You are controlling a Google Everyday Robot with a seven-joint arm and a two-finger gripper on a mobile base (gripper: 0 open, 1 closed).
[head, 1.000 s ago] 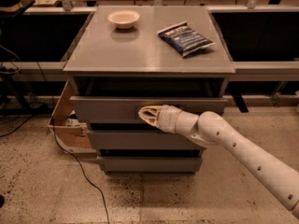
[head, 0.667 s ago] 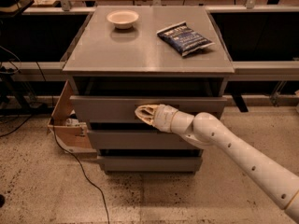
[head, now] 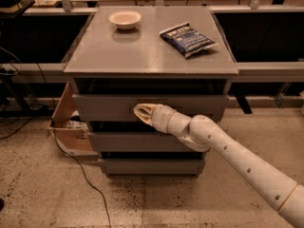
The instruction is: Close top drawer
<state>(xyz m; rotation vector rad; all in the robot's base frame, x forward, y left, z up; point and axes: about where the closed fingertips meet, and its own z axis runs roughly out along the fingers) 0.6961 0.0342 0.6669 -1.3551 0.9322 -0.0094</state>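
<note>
Edged slightly leftward since a second ago, jaws clenched together into a tapered tip, pressed on the middle of the wide grey flat-fronted top drawer (head: 104, 107), drawer standing slightly proud of two shorter grey fronts (head: 133, 141) just below the jaws, white jointed arm (head: 237, 159) reaching in from the lower right, elbow bent, wrist level

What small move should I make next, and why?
Probably push the gripper straight inward. It sits against the top drawer front near its middle, and that front juts out ahead of the two lower fronts, with a dark gap under the tabletop.
</note>
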